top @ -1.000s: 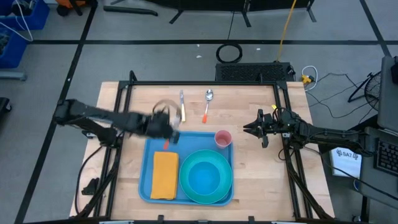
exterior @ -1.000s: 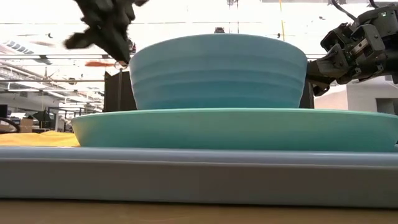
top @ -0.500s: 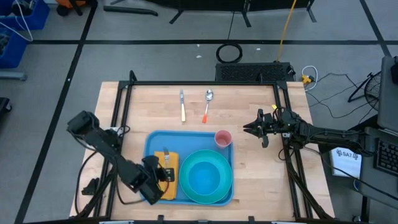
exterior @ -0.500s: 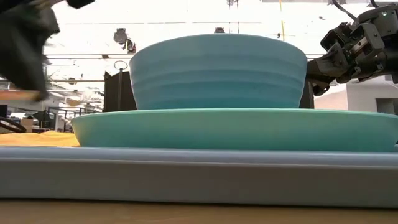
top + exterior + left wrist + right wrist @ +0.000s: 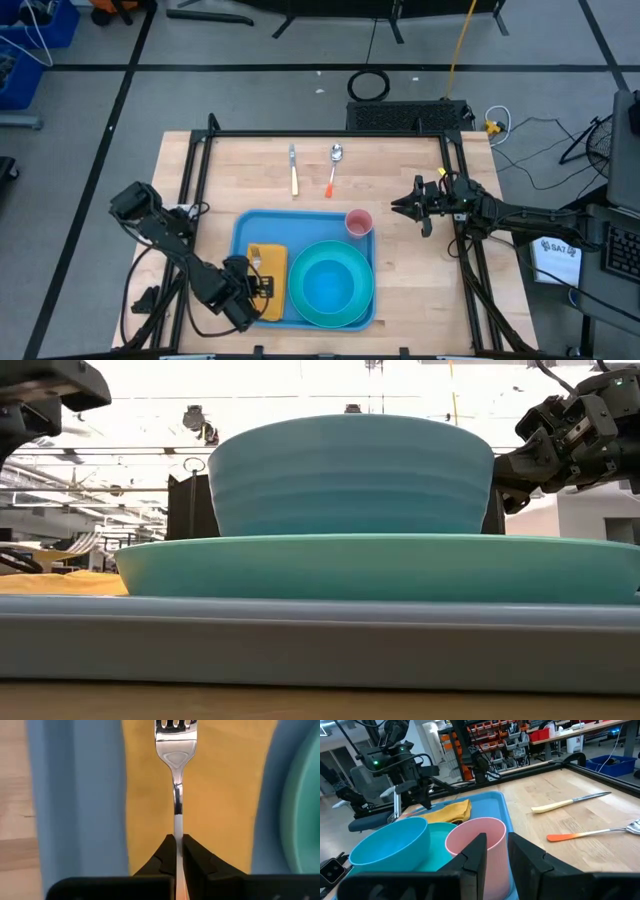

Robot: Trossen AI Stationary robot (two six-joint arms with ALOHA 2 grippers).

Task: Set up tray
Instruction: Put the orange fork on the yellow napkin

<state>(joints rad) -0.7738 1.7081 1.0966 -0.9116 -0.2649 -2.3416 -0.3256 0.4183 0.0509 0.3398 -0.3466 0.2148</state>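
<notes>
The sky-blue tray (image 5: 241, 236) lies near the table's near edge. On it are a yellow napkin (image 5: 271, 297), a teal plate (image 5: 356, 300) with a blue bowl (image 5: 330, 283) in it, and a pink cup (image 5: 358, 222) in the far right corner. My left gripper (image 5: 251, 277) is over the napkin (image 5: 220, 795), shut on a silver fork (image 5: 176, 780). My right gripper (image 5: 398, 207) hovers open and empty to the right of the tray, behind the cup (image 5: 475, 840). My left gripper pinches the fork's thin stem (image 5: 178, 827) between its two fingertips (image 5: 162, 855). The fingers point nearly straight down at the fork, which sticks out about level, crosswise to them, its tines (image 5: 176, 725) foremost over the napkin. Whether the tines touch the napkin I cannot tell.
A knife (image 5: 293, 170) with a pale handle and a spoon (image 5: 332, 170) with an orange handle lie on the bare wood beyond the tray's far edge. Black frame rails (image 5: 200, 180) run along both sides of the table.
My left gripper has carried the fork from the tray's far left corner toward the table's near edge and now holds it over the napkin. In the last half second it has moved only slightly. My right arm has kept still.
</notes>
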